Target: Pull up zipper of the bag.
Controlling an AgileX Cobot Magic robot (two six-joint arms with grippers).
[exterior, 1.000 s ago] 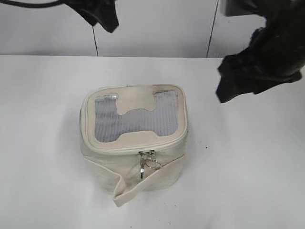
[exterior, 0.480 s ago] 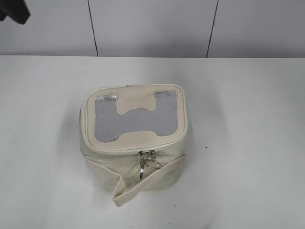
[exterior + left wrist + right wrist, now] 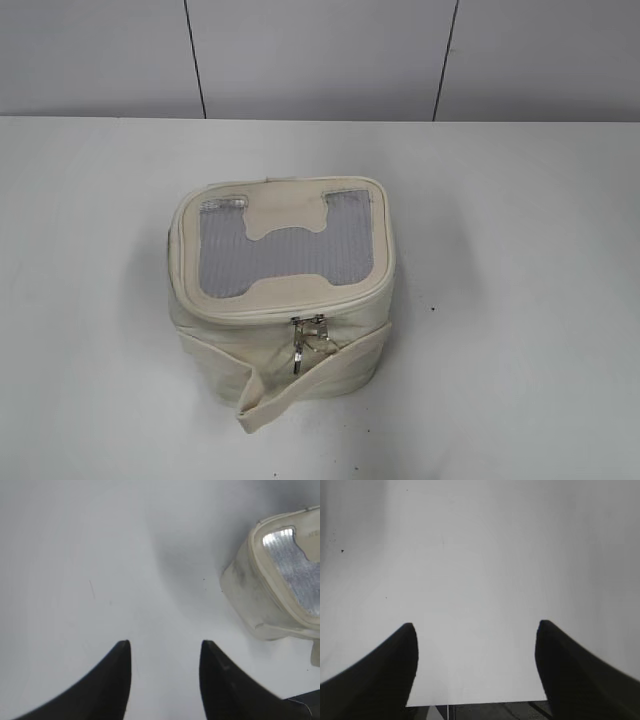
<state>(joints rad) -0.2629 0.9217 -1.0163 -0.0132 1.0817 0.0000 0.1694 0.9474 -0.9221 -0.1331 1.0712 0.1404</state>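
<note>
The cream-white bag (image 3: 280, 320) stands on the white table, its grey mesh top with a bone-shaped patch facing up. Its zipper (image 3: 290, 312) runs round the top panel's edge, and the silver sliders with ring pulls (image 3: 308, 340) hang at the front face, above the loose flat strap. In the left wrist view a corner of the bag (image 3: 270, 585) shows at the right edge. My left gripper (image 3: 165, 647) hangs open over bare table, well to the left of the bag. My right gripper (image 3: 476, 627) is open wide above bare table. Neither arm appears in the exterior view.
The white table (image 3: 520, 300) stretches round the bag on all sides. A grey panelled wall (image 3: 320, 60) closes the back. In the right wrist view the table's edge (image 3: 475, 703) lies just below the gripper.
Both arms have withdrawn out of the exterior view, the left one up and to the left, the right one off the upper right. The bag has not moved.
</note>
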